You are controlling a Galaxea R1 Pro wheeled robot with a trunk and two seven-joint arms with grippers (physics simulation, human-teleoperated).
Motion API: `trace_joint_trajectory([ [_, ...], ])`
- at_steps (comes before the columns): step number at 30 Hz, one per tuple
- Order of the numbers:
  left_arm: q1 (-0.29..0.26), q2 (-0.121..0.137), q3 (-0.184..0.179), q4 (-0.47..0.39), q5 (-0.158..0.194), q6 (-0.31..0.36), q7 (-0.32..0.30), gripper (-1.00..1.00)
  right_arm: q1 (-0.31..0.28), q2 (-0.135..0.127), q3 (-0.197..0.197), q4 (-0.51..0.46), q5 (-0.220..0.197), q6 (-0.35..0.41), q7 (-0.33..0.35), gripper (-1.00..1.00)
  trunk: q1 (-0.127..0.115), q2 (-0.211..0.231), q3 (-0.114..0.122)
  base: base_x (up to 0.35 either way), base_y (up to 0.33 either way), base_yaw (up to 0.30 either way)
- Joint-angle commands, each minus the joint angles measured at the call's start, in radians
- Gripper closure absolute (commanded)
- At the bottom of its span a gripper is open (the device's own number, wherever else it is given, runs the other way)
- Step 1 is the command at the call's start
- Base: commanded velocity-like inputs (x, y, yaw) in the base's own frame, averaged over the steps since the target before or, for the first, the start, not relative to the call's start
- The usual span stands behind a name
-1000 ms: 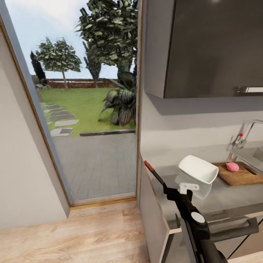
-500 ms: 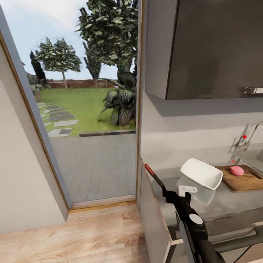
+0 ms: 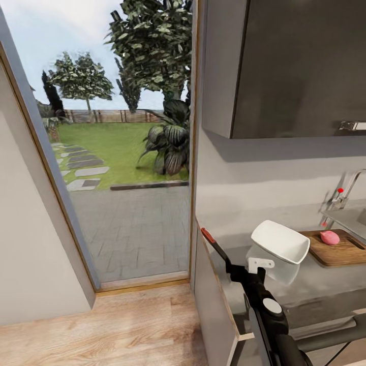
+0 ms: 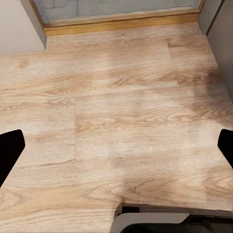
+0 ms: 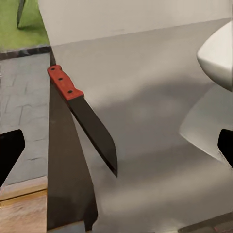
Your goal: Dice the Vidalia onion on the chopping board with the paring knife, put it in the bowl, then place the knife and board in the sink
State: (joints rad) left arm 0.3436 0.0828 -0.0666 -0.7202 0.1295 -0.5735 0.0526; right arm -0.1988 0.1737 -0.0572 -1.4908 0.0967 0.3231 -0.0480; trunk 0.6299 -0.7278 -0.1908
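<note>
The paring knife (image 3: 215, 245) (image 5: 86, 119), red handle and dark blade, lies flat on the grey countertop (image 3: 300, 279) close to its left end edge. My right gripper (image 3: 238, 272) (image 5: 118, 150) hovers open just in front of the blade tip, fingers spread wide and holding nothing. Beside it sits the white bowl (image 3: 280, 241) (image 5: 218, 53). Farther right the pinkish Vidalia onion (image 3: 330, 237) rests on the brown chopping board (image 3: 340, 251). The sink (image 3: 353, 216) with its tap shows at the right edge. My left gripper (image 4: 116, 145) hangs open over the wooden floor.
A dark wall cabinet (image 3: 295, 66) hangs above the counter. To the left a tall glass door (image 3: 122, 152) looks onto a garden, with a pale wall (image 3: 30, 254) beside it. Light wooden floor (image 3: 101, 330) runs below, and the robot's white base (image 4: 150, 221) shows low down.
Over the second the camera shifted, sliding the counter things slightly right in the picture. In the last half second nothing has visibly moved, and the knife stays on the counter.
</note>
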Motion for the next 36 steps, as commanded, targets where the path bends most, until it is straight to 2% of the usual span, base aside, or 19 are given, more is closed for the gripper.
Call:
trace_joint_trajectory([
  [1, 0.0, 0.002, -0.007, -0.002, 0.009, -0.002, 0.005, -1.0, -0.001, 0.001, 0.0, 0.0, 0.01, 0.005, 0.0, -1.0, 0.0, -0.001, -0.001, 0.0, 0.0, 0.0],
  [7, 0.0, 0.002, -0.007, -0.002, 0.009, -0.002, 0.005, -1.0, -0.001, 0.001, -0.001, 0.047, 0.011, 0.0, 0.0, -1.0, 0.0, -0.001, -0.001, 0.0, 0.0, 0.0],
  [36, 0.0, 0.002, -0.007, 0.008, 0.009, -0.002, 0.005, -1.0, -0.001, 0.0, -0.001, 0.074, 0.012, 0.002, -0.004, -1.0, 0.0, -0.001, -0.001, 0.0, 0.0, 0.0],
])
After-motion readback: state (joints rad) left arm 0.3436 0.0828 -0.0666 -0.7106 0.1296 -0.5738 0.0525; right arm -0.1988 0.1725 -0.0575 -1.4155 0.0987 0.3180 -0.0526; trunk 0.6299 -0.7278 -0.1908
